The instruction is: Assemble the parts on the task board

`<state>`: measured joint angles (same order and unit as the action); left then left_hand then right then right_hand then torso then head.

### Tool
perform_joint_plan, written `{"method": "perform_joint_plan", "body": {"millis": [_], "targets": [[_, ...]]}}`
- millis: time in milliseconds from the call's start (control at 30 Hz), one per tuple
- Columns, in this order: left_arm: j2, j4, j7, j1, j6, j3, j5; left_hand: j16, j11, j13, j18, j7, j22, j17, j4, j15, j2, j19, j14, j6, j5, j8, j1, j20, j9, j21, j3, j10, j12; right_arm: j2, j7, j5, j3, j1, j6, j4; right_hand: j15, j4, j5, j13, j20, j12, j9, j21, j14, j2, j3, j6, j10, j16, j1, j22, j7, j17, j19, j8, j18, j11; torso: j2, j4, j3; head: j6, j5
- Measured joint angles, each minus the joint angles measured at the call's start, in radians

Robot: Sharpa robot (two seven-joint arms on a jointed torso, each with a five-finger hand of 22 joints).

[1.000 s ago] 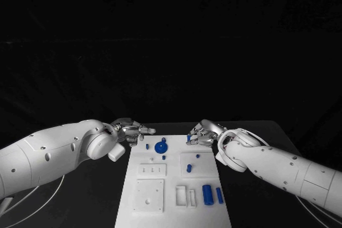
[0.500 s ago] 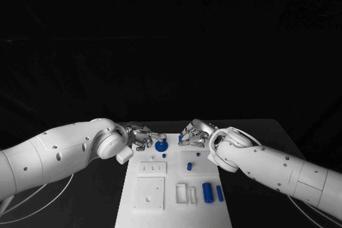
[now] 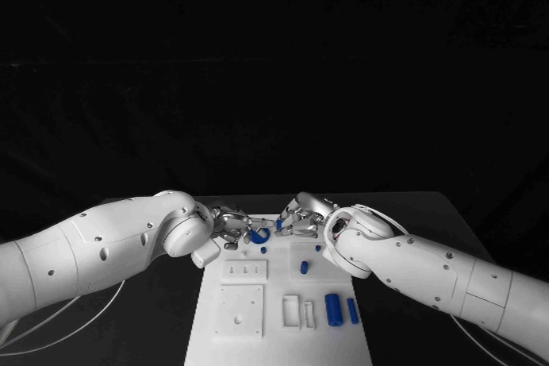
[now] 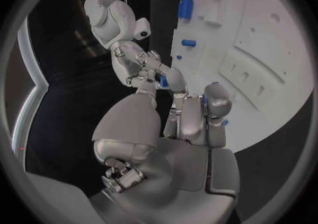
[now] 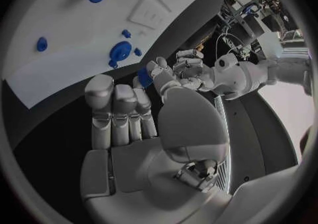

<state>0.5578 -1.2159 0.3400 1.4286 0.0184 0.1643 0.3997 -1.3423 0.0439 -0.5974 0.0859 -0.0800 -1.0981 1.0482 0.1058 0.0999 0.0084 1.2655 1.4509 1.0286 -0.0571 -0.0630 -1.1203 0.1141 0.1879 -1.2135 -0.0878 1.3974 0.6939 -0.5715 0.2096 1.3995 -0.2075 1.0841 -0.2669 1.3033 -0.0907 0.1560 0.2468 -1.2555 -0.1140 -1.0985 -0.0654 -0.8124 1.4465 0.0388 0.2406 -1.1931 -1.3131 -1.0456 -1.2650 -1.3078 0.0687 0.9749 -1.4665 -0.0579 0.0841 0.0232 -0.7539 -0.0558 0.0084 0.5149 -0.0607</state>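
The white task board (image 3: 246,318) lies lengthwise in the middle of the black table. Both hands meet over its far end. My right hand (image 3: 300,219) pinches a small blue part (image 5: 145,77) between thumb and a finger; the left wrist view shows the same part (image 4: 164,80). My left hand (image 3: 229,225) hovers just across from it, fingers loosely curved with nothing in them. A round blue part (image 3: 259,235) stands on the board between the two hands, with a small blue peg (image 3: 263,250) just nearer.
More blue parts sit on the board's right side: a short piece (image 3: 303,266) and two cylinders (image 3: 333,310) near the front. White recessed blocks (image 3: 241,312) take up the board's left half. Pale cables (image 3: 46,322) trail at the table's left.
Both hands have moved inward from the board's far corners and now nearly touch over the round blue part. The right hand still carries its small blue part.
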Motion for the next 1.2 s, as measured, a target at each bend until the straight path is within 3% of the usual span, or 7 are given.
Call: {"method": "perform_joint_plan", "body": {"millis": [167, 400, 900, 1067, 1133, 1200], "targets": [[-0.004, 0.000, 0.008, 0.000, 0.000, 0.000, 0.011, 0.000, 0.000, -0.001, 0.000, 0.000, -0.024, -0.002, 0.002, 0.000, 0.010, 0.007, 0.000, 0.000, 0.000, 0.000, 0.010, 0.000, 0.001, 0.018, 0.002, 0.000, 0.000, 0.007, 0.002, 0.009, 0.000, 0.000, 0.003, 0.006, 0.000, 0.000, 0.000, 0.000, 0.000, 0.000, 0.000, 0.000, 0.000, 0.000, 0.000, 0.000, 0.000, 0.000, 0.000, 0.000, 0.000, 0.000, 0.000, 0.001, 0.000, 0.000, 0.000, 0.0001, -0.0005, -0.004, 0.002], [-0.010, 0.000, 0.011, 0.000, -0.001, 0.000, 0.022, 0.003, 0.000, 0.000, 0.000, 0.006, -0.048, -0.006, -0.022, 0.000, 0.031, 0.014, 0.000, 0.006, 0.000, 0.000, 0.009, 0.000, 0.004, 0.044, -0.013, 0.000, 0.000, 0.012, 0.004, 0.023, 0.002, 0.000, 0.009, 0.013, 0.000, -0.003, 0.000, 0.000, 0.000, 0.000, 0.000, 0.000, 0.000, 0.002, 0.003, 0.001, 0.000, 0.000, 0.002, 0.000, 0.001, -0.002, 0.000, -0.001, 0.000, 0.000, -0.001, 0.0006, -0.0012, -0.008, 0.001], [-0.017, 0.001, 0.010, 0.000, -0.016, 0.000, 0.034, 0.011, 0.000, 0.005, -0.001, 0.009, -0.135, -0.011, -0.044, 0.000, 0.040, 0.028, 0.000, 0.027, 0.000, 0.000, 0.000, 0.004, 0.010, 0.134, -0.018, 0.000, -0.004, 0.027, 0.005, 0.036, 0.008, -0.001, 0.021, 0.011, 0.000, -0.003, 0.000, 0.000, 0.000, 0.000, 0.001, 0.001, 0.000, 0.004, 0.003, 0.001, 0.000, 0.000, 0.004, 0.000, 0.001, -0.002, 0.000, -0.001, 0.000, 0.000, -0.002, 0.0002, -0.0004, -0.008, 0.003], [-0.018, 0.002, 0.008, 0.000, -0.022, 0.000, 0.037, 0.019, 0.000, 0.008, -0.001, 0.011, -0.142, -0.019, -0.055, 0.000, 0.053, 0.028, 0.000, 0.032, -0.001, 0.000, -0.014, 0.004, 0.008, 0.167, -0.015, 0.000, -0.012, 0.030, 0.005, 0.039, 0.008, -0.001, 0.021, 0.009, 0.000, -0.006, 0.000, 0.002, 0.000, 0.000, 0.001, 0.001, 0.000, 0.004, 0.000, 0.002, 0.000, 0.000, 0.004, 0.000, 0.001, -0.004, 0.000, -0.001, 0.000, 0.000, -0.002, 0.0003, -0.0011, -0.012, 0.007], [-0.018, 0.004, 0.007, 0.000, -0.023, 0.000, 0.038, 0.019, 0.000, 0.008, -0.001, 0.010, -0.142, -0.019, -0.059, 0.000, 0.059, 0.028, 0.000, 0.036, -0.009, 0.000, -0.020, 0.004, 0.008, 0.170, -0.011, 0.000, -0.012, 0.031, 0.005, 0.040, 0.008, -0.001, 0.021, 0.009, 0.000, -0.006, 0.000, 0.002, 0.000, 0.000, 0.001, 0.001, 0.000, 0.005, 0.000, 0.002, 0.000, 0.000, 0.005, 0.000, 0.001, -0.004, 0.000, -0.001, 0.000, 0.000, -0.002, 0.0000, -0.0014, -0.014, 0.010], [-0.018, 0.006, 0.006, 0.000, -0.023, 0.000, 0.039, 0.019, 0.000, 0.009, -0.001, 0.014, -0.144, -0.019, -0.066, 0.000, 0.066, 0.028, 0.000, 0.054, -0.050, 0.000, -0.027, 0.004, 0.008, 0.175, -0.010, 0.000, -0.012, 0.032, 0.005, 0.041, 0.008, -0.001, 0.021, 0.008, 0.000, -0.006, 0.000, 0.002, 0.000, 0.000, 0.001, 0.001, 0.000, 0.005, 0.000, 0.002, 0.000, 0.000, 0.005, 0.000, 0.001, -0.004, 0.000, -0.001, 0.000, 0.000, -0.001, 0.0000, -0.0014, -0.017, 0.011]]}}
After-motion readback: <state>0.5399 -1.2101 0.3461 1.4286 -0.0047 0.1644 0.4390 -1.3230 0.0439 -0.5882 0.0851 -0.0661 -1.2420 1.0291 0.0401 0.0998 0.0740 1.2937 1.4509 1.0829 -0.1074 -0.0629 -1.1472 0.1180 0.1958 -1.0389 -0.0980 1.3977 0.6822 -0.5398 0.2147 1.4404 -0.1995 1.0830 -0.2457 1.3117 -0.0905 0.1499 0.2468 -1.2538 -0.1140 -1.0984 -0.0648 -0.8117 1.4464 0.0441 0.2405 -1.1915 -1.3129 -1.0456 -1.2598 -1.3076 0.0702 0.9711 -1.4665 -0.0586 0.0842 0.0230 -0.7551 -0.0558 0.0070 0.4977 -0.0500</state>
